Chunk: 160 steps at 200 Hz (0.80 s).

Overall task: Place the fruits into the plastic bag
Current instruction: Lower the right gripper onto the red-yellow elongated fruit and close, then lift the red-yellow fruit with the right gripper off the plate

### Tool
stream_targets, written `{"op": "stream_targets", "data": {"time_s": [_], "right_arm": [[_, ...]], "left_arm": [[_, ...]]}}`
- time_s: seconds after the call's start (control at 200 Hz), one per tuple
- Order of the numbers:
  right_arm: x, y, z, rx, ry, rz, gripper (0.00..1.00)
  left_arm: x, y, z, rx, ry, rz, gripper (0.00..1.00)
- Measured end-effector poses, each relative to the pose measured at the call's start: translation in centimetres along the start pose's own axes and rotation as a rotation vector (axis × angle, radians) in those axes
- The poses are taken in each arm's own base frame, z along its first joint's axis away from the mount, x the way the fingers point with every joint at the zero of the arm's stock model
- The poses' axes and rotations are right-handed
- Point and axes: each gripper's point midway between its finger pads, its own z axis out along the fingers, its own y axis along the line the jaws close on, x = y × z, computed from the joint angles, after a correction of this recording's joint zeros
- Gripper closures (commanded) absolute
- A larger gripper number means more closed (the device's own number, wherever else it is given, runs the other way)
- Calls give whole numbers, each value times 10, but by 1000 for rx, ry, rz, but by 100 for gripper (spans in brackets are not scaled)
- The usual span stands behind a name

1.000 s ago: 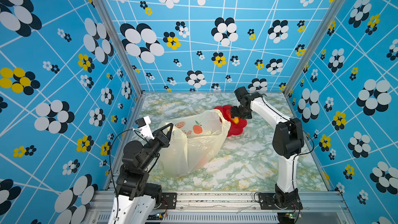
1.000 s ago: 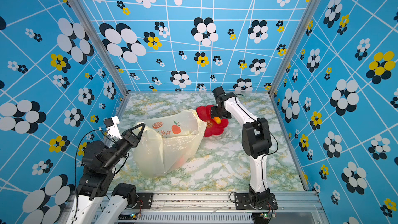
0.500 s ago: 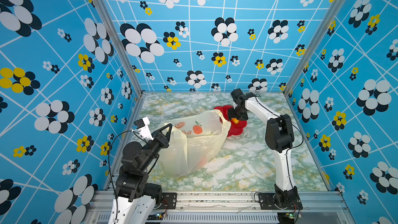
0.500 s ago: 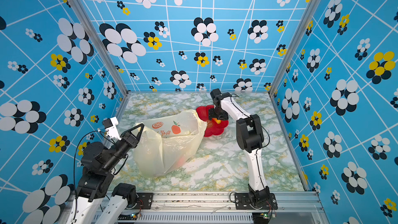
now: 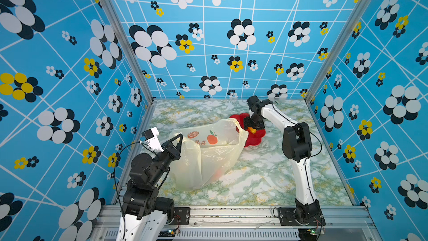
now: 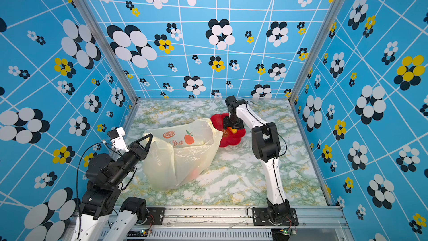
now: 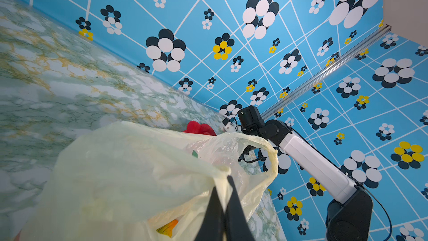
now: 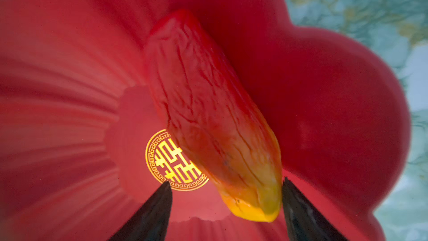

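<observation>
Right claw (image 8: 225, 202) is hovering with its jaws apart, straddling the yellow tip of a wrinkled red-yellow toy mango (image 8: 208, 112) lying on the red flower-shaped plastic plate (image 5: 257, 139); no squeeze is showing yet. Left claw (image 7: 223, 202) is staying out of play, pinched shut on the rim of the translucent cream plastic bag (image 5: 208, 158), holding its mouth up beside the plate. I am judging the task far along: coloured fruit shapes are showing through the bag, and this mango is the only fruit I am seeing outside. Marble-patterned table (image 5: 266, 177) is offering open room; the bag's rim is touching the plate's edge.
</observation>
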Motion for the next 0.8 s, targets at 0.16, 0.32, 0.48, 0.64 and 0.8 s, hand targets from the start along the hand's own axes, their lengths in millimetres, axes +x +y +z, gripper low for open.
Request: {"op": "stream_targets", "data": {"time_s": [0.16,0.32,0.48,0.64,0.8], "right_arm": [[2,2,4,-14,7,8,45],[5,2,10,-16,14,16,58],[9,4,10,-41,-2,23,67],[22,9,-3,-98,-14,50,69],[21,22,-41,-196,-86,77,70]], "left_arm": [[1,1,-1,-3,1,-3,100],[-1,0,-2,-4,-6,-6,100],[-1,1,-2,-4,-7,-7,100],[-1,1,-2,-4,-7,-11,100],[-1,0,-2,-3,-7,-16,100]]}}
